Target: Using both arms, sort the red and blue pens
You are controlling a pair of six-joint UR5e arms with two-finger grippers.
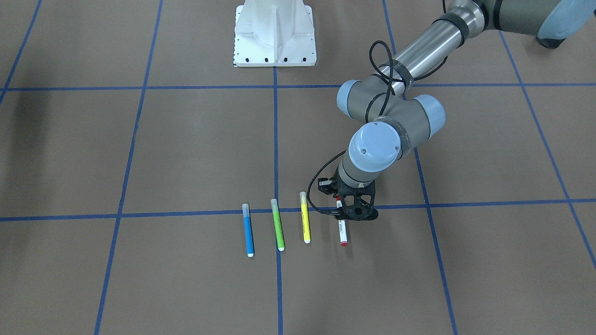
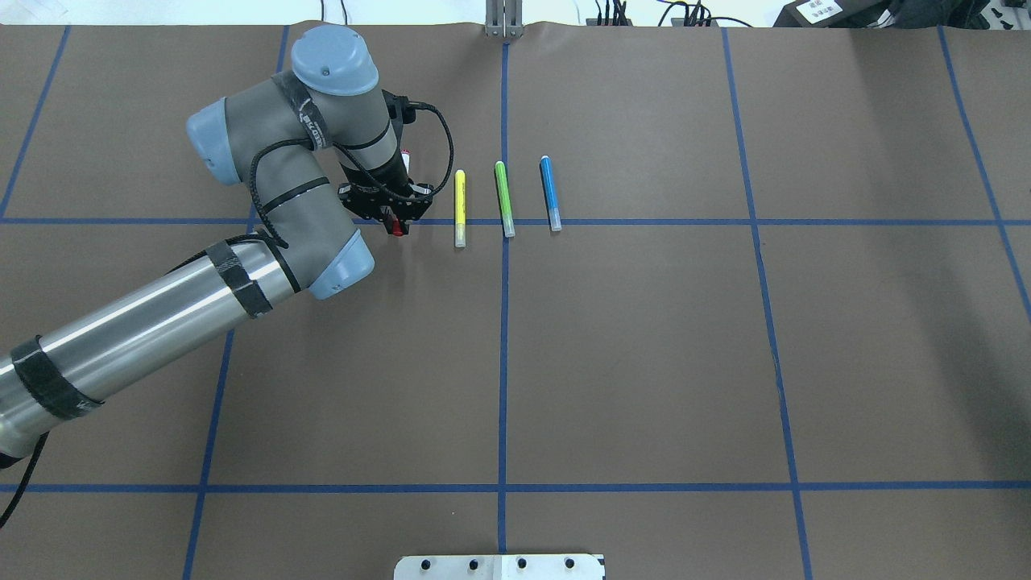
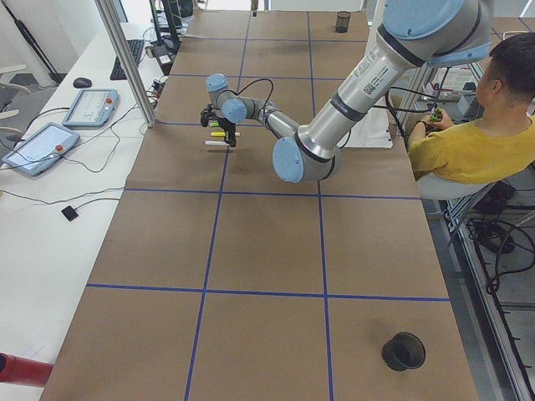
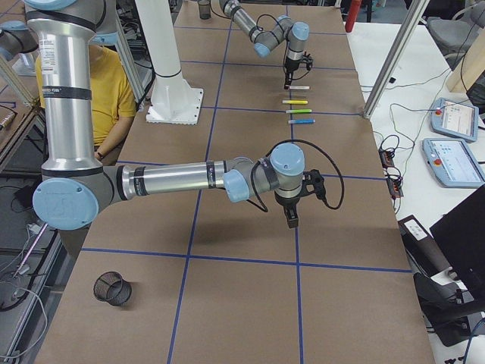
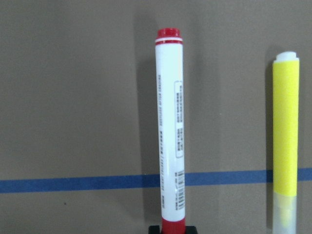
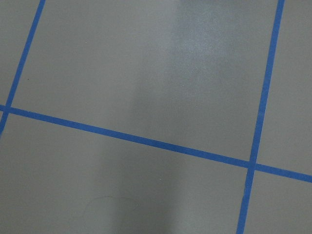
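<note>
The red pen (image 5: 170, 136), white-barrelled with a red cap and red end, runs straight up the middle of the left wrist view. My left gripper (image 1: 344, 211) is shut on the red pen near its cap end, low over the table, and only a black edge of the gripper shows in the wrist view. The blue pen (image 1: 249, 230) lies on the brown table, third over from the red pen, past a yellow marker (image 1: 305, 217) and a green marker (image 1: 278, 224). My right gripper (image 4: 292, 218) hangs over bare table far from the pens; I cannot tell if it is open or shut.
The white pedestal base (image 1: 274, 35) stands at the table's robot side. A black mesh cup (image 4: 111, 288) sits near one table end and another (image 3: 343, 21) at the far end. A person in a yellow shirt (image 3: 476, 142) sits beside the table.
</note>
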